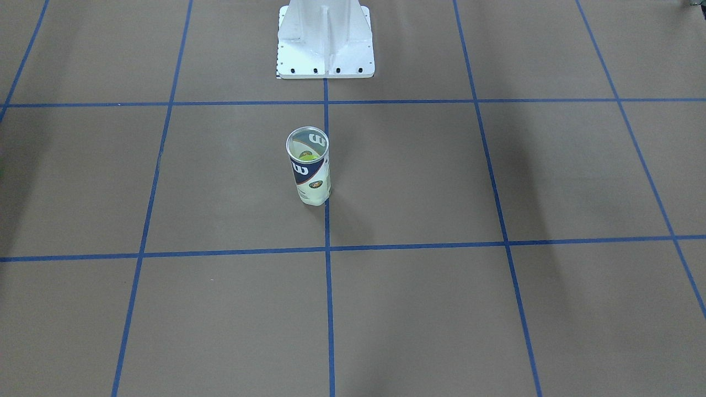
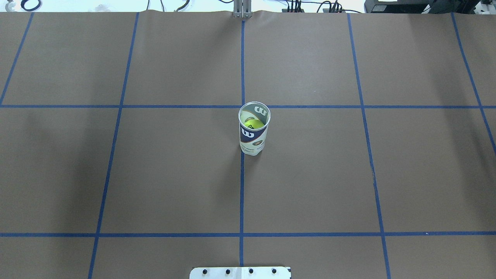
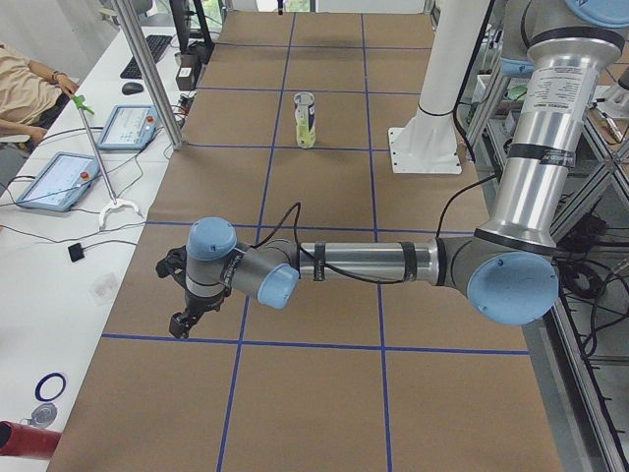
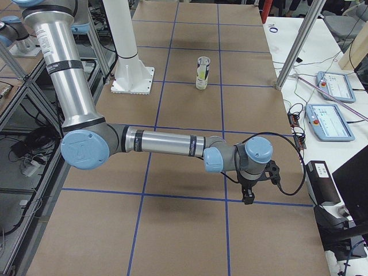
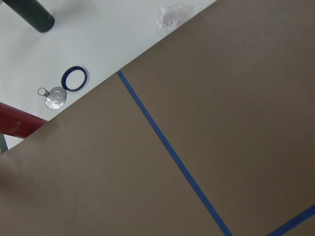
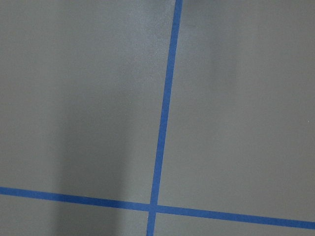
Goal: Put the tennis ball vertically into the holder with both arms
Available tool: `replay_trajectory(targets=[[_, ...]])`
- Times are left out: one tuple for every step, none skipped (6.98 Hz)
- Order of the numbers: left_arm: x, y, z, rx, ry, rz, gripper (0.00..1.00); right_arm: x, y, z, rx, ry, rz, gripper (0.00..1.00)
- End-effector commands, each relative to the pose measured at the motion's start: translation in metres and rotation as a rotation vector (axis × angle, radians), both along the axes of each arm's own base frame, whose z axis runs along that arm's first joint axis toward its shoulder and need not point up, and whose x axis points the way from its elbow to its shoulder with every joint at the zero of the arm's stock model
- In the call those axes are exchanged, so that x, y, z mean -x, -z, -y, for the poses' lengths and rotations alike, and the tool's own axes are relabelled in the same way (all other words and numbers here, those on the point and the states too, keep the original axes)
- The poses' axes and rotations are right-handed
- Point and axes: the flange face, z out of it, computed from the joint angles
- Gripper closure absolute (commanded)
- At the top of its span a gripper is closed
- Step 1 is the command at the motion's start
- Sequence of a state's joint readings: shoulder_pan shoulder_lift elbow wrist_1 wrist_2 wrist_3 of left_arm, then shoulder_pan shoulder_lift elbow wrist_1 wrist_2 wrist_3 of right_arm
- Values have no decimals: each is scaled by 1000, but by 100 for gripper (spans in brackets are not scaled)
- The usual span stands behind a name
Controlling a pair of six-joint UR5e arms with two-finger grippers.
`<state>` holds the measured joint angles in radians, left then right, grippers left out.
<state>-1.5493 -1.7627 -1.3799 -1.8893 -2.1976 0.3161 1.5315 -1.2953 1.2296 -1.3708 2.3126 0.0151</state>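
I see the brown bench taped into blue squares. The left arm and right arm each stretch low over opposite ends of it, well apart from the holder. The holder stands upright near the bench's centre, at 12 o'clock from the white pedestal in my overhead view. The left claw and the right claw are both parted. The tennis ball sits inside the holder.
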Motion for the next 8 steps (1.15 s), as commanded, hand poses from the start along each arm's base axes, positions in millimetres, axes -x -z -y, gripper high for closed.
replay_trajectory(targets=[[34, 23, -31, 373, 122, -12, 1, -1, 0, -8, -1, -2, 4, 0], [36, 24, -45, 498, 155, -14, 0, 0, -2, -11, 4, -2, 4, 0], [34, 19, -54, 587, 160, -12, 0, 0, 3, -11, 15, -9, 13, 0], [33, -2, -77, 598, 153, -11, 0, 1, 24, -11, 47, -9, 22, 0], [33, -11, -79, 473, 153, -19, 0, 0, 57, -15, 78, -10, 19, 0], [28, -29, -103, 444, 147, -80, 0, 0, 75, -22, 102, -11, 13, 0], [24, -28, -106, 437, 144, -132, 0, 0, 68, -27, 113, -9, 3, 0], [24, -26, -104, 441, 153, -137, 0, -1, 65, -29, 117, -9, -3, 0]])
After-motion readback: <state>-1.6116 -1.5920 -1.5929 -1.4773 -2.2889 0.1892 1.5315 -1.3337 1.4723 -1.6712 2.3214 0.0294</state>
